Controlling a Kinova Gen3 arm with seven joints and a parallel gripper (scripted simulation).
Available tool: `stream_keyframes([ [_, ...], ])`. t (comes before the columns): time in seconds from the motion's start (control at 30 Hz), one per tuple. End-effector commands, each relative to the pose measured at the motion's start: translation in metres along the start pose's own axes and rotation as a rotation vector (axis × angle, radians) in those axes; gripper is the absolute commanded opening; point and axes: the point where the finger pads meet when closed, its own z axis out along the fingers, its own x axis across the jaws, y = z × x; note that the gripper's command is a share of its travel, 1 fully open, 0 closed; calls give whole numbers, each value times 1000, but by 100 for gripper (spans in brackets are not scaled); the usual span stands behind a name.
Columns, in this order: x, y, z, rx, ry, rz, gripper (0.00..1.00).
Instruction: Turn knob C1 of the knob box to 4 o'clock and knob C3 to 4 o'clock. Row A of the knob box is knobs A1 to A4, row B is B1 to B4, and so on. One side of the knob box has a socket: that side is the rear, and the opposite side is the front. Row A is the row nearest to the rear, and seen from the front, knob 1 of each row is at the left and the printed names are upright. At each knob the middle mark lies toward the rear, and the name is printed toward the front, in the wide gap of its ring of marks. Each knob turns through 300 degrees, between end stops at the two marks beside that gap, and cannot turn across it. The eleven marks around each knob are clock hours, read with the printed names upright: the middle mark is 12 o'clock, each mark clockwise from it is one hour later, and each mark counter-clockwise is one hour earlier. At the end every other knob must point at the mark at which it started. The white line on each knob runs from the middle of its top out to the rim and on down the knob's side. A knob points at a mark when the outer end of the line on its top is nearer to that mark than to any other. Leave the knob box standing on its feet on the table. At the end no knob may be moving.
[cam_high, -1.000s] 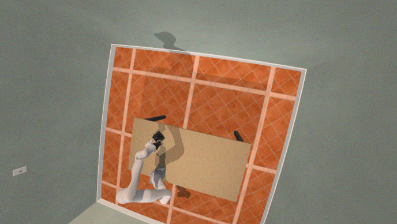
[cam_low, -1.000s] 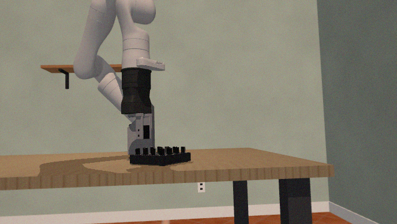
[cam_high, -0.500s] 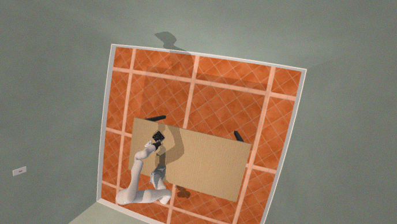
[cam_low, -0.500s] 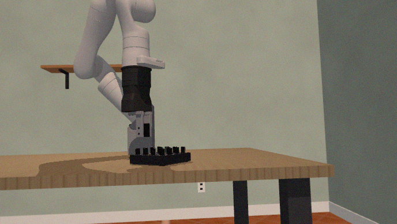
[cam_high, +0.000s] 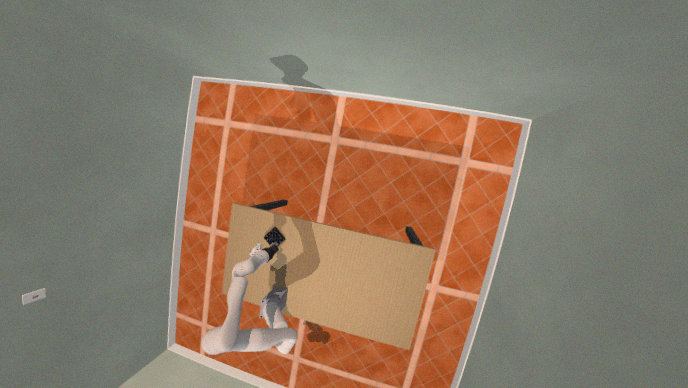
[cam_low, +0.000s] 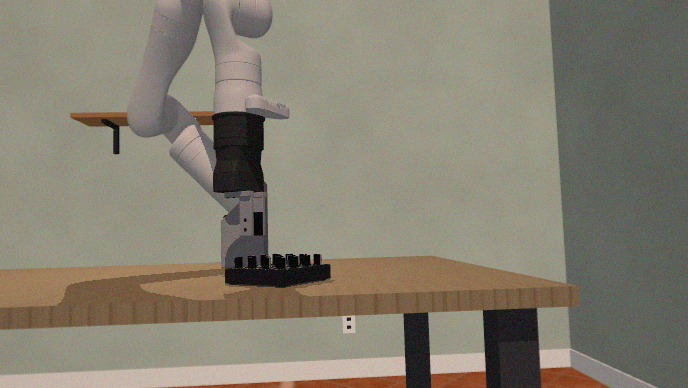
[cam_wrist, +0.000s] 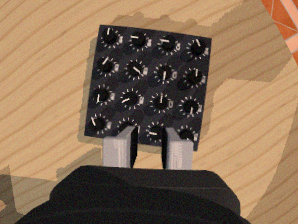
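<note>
Overhead, one end effector (cam_high: 274, 245) (cam_low: 245, 266) (cam_wrist: 149, 141), one knob box (cam_high: 274, 236) (cam_low: 278, 275) (cam_wrist: 148, 86), sixteen knobs, one table (cam_high: 360, 285) (cam_low: 400, 282) (cam_wrist: 45, 65)

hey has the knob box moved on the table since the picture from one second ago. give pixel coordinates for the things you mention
No, the knob box (cam_high: 274, 236) (cam_low: 277, 276) (cam_wrist: 148, 85) shows no visible shift against the table (cam_high: 360, 280) (cam_low: 450, 280) (cam_wrist: 45, 80) edge in the exterior view.
</note>
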Motion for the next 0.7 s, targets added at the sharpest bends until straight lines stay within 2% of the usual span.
stream_keyframes([
  [0.0, -1, -1, -1, -2, -10, -96, 46],
  [0.1, -2, -1, -1, -4, -12, -133, 46],
  [0.57, -11, 1, -7, -10, -30, -829, 46],
  [0.63, -11, 1, -7, -10, -30, -829, 46],
  [0.67, -10, 1, -8, -9, -30, -882, 46],
])
